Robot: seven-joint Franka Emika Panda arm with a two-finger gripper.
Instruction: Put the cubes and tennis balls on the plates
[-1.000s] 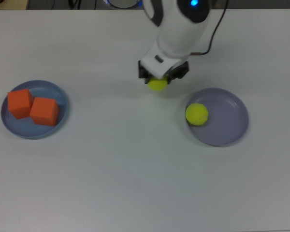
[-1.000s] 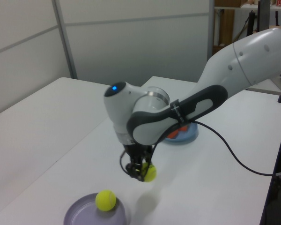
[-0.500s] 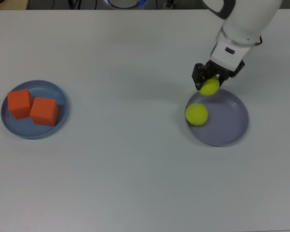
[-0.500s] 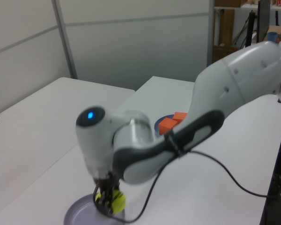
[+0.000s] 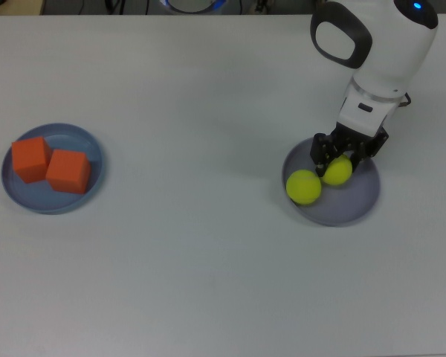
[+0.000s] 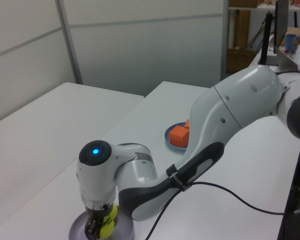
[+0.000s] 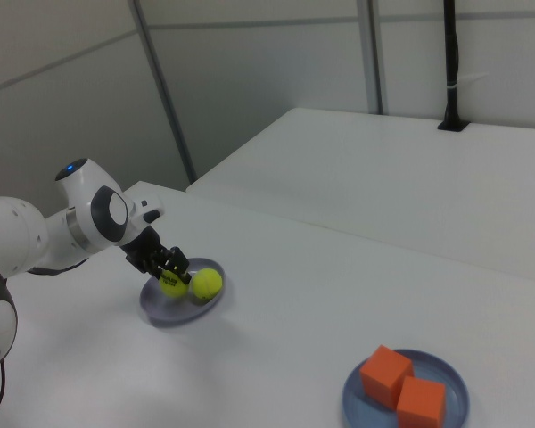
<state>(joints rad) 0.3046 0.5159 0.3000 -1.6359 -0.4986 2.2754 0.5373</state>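
There are two plates on the desk: a blue plate near the top view's left edge of the desk and a pale purple plate toward the top view's right edge.

Two orange cubes sit on the blue one, the first cube just beside the second cube.

Two yellow-green tennis balls are at the purple one: one ball by its rim on the top view's left and another ball right next to it.

One robot arm reaches over the desk, with one cable trailing from it.
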